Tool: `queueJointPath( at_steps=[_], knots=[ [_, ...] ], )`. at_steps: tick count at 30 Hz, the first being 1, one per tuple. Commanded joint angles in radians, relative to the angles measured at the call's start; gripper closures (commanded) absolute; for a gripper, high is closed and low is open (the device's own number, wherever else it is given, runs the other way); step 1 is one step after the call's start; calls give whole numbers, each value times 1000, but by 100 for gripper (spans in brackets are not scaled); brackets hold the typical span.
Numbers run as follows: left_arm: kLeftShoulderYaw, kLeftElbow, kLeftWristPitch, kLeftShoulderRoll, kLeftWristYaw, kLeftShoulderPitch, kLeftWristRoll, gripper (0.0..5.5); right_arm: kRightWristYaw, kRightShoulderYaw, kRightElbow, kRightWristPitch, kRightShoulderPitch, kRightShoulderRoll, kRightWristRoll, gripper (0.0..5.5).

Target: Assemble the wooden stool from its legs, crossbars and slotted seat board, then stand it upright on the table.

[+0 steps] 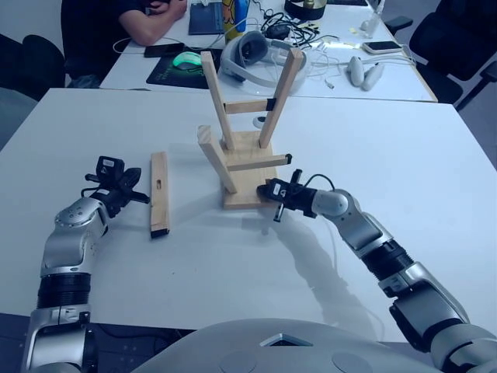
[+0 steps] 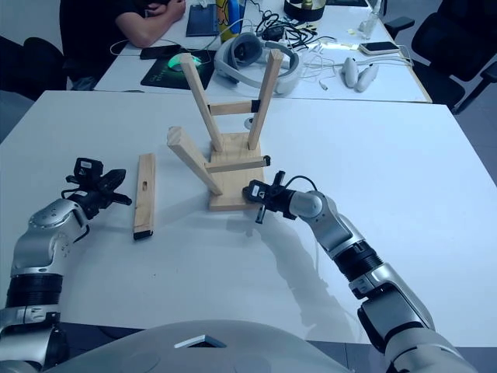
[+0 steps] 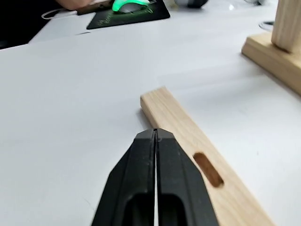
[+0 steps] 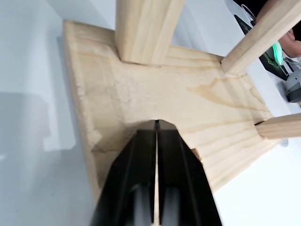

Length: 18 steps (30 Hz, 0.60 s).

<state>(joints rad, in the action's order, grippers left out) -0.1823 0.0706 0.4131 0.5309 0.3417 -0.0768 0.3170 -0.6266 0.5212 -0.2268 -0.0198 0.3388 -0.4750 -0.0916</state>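
Right hand [image 1: 272,192] touches seat board [image 1: 245,189] edge.

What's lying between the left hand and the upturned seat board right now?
One loose slotted leg lies flat on the table between the left hand and the seat board; the rest is bare tabletop. The left eye view shows this.

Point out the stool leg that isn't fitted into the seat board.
The loose leg lying flat on the table beside the left claw, its slot facing up. The other three stand fitted in the seat board.
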Motion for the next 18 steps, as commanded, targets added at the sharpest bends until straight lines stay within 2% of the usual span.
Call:
queueJointPath(
  at_steps=[1,7,11,18],
  knots=[
    [-88,-122,89,-51,-81,13,54,479,-65,39,-38,-98,-163,9,1,550],
    [-60,-240,239,-144,-147,16,102,391,-19,30,-2,-134,-189,81,12,550],
    [-13,-304,311,-150,-211,19,43,325,19,31,3,-134,-189,98,-21,550],
    [-73,-358,375,-242,-286,43,75,239,101,-18,-26,-53,-181,87,-79,550]
  ],
)
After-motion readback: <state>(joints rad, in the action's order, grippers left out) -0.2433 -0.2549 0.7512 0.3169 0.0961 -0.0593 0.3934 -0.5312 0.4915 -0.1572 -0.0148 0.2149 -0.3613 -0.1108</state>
